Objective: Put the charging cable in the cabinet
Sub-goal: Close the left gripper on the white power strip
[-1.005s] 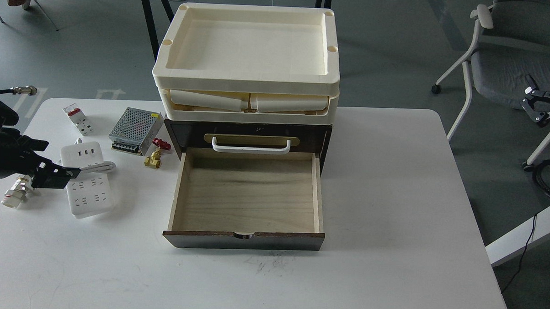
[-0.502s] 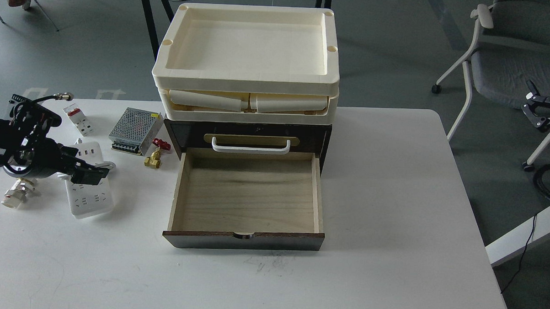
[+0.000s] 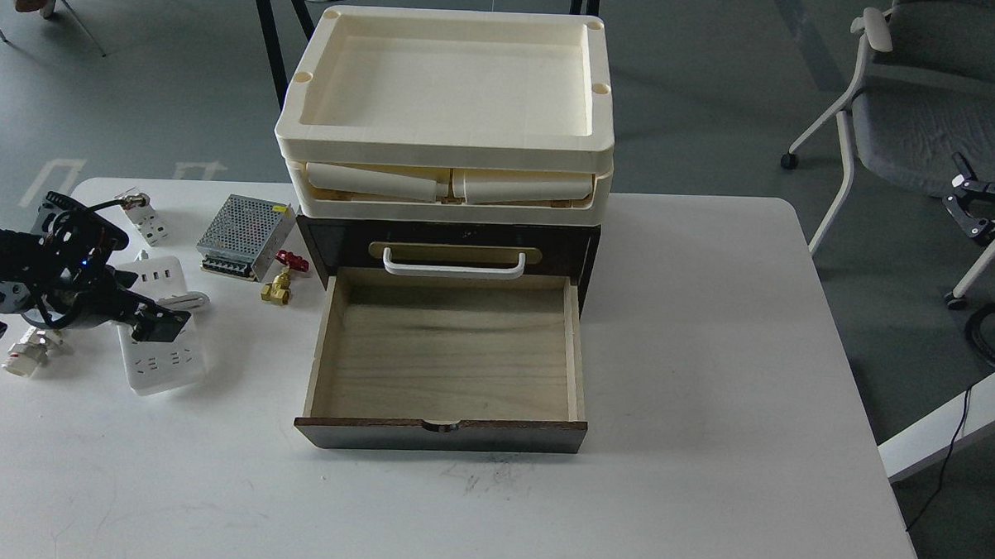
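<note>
Left fingers (image 3: 158, 324), dark and seen nearly end-on, poised over the middle of the charging cable (image 3: 164, 352); whether spread or closed cannot be told, and contact with the strip looks likely but is not certain from this angle. Charging cable flat on the tabletop (image 3: 710, 361), directly beneath and slightly ahead of those fingers, long axis running away from the robot with the USB end far and the socket rows near, cord looping out on the side toward the cabinet (image 3: 445, 344). Open drawer well to the right of the strip, interior bare, brass valve (image 3: 279, 285) and perforated supply box (image 3: 245, 236) lying between strip and cabinet at the far side. Left arm reaching in low from the left edge, wrist roughly level, fingers pointed rightward and down. Right fingers (image 3: 981, 215) far off beyond the tabletop's right edge near the chair (image 3: 925, 129), apparently spread, well apart from everything; left arm plainly the nearer one for the pick.
</note>
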